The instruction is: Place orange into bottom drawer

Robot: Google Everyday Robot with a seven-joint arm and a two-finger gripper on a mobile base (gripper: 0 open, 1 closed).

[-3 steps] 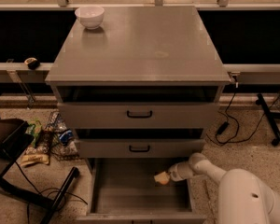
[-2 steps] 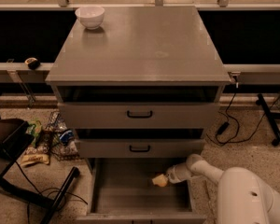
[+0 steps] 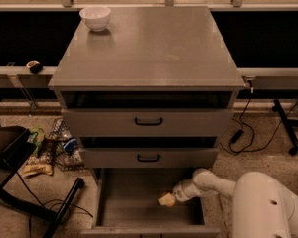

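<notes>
hand (image 3: 167,199): was low in the bottom drawer (image 3: 129,202), probably for a short drop
grip: I couldn't tell, though the orange was at the fingertips

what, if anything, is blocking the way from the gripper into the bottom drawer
Nothing visible. The bottom drawer is pulled open with a bare grey floor, and the gripper sits inside it, low on the right side. The orange can be seen at the gripper's tip.

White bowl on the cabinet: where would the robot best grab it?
Probably the rim, from straight above: the white bowl sits upright, open side up, its thin wall free all round. The pincer is low in the open bottom drawer.
</notes>
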